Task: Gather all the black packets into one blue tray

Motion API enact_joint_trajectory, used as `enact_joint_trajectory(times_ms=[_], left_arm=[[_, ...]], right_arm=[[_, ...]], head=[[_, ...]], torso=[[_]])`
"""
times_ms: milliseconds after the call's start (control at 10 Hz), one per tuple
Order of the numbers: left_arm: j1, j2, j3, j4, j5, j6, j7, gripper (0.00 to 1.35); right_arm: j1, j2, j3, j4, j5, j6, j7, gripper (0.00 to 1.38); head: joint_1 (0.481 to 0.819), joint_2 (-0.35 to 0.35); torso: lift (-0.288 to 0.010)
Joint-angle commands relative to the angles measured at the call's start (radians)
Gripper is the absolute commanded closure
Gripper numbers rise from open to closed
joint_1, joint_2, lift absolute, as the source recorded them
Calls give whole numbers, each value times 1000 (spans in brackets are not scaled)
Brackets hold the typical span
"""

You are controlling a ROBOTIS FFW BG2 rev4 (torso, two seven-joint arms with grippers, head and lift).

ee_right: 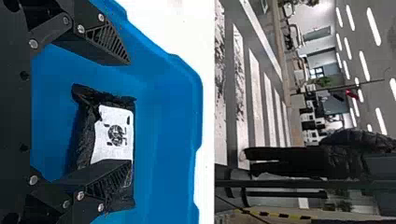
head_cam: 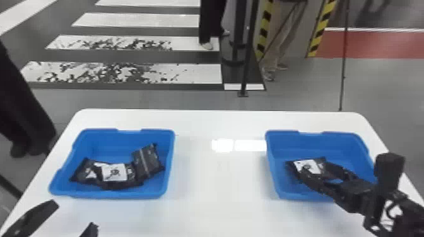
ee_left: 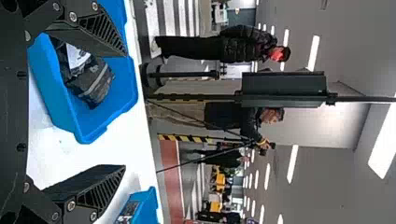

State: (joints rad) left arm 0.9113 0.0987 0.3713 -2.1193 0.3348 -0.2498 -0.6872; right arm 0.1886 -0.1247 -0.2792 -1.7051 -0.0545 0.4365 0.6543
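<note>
In the right blue tray (head_cam: pixel 334 141) lay a wrinkled black packet (head_cam: pixel 306 166) with white label; there the right end effector (head_cam: pixel 312 169) was wide. Left of that tray were similar black packets (head_cam: pixel 146 162) and the left end effector (head_cam: pixel 74 214), also wide.

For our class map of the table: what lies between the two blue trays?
Only the white tabletop lies between the left blue tray and the right blue tray, a bare stretch with bright reflections, as the head view shows.
</note>
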Motion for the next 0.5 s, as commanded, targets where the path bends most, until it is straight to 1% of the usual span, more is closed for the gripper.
enact_joint_trajectory(times_ms=[0, 200, 400], left_arm=[[-8, 4, -6, 5, 2, 4, 0, 193], [-8, 7, -14, 7, 4, 4, -2, 193], [-11, 9, -16, 10, 4, 9, -3, 193]], right_arm=[[-68, -32, 18, 89, 1, 13, 5, 298], [-103, -62, 24, 143, 13, 13, 5, 297], [-122, -87, 24, 163, 43, 30, 4, 297]], head=[[695, -15], [695, -25], [695, -51]], torso=[[-110], [-110], [-110]])
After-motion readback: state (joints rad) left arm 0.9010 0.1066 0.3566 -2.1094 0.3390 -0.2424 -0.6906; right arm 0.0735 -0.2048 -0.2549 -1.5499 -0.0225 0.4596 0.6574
